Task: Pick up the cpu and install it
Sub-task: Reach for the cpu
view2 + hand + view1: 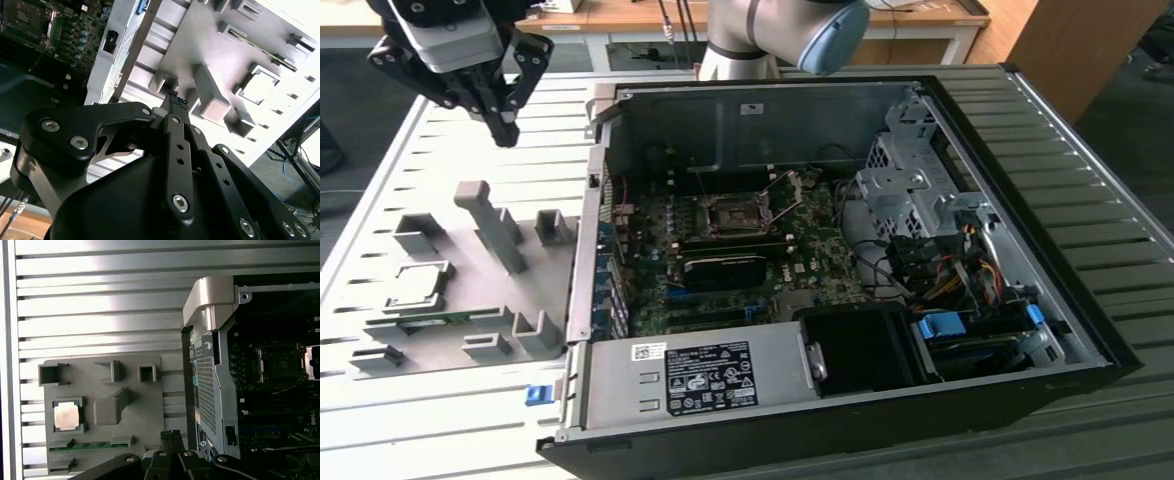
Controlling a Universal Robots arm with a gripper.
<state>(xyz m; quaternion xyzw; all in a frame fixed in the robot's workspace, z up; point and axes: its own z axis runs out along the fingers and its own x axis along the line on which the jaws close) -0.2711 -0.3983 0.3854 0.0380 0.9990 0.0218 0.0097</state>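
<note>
The cpu [420, 283] is a small square chip with a pale metal top. It lies flat in a recess of the grey fixture plate [520, 290] at the exterior view's left, and shows in both wrist views [259, 86] [66, 416]. My gripper [504, 132] hangs high above the slatted table, over the fixture's right edge and apart from the cpu. Its fingers meet at the tips [176, 100] [171, 436] with nothing between them. The black socket frame [734, 215] sits on the motherboard inside the open computer case, its lever raised.
The open case [1067, 330] fills the table's middle and right, its metal wall [594, 200] standing between fixture and motherboard. Tall grey blocks [491, 225] rise from the fixture plate. A green memory stick [87, 445] lies in a slot near the cpu.
</note>
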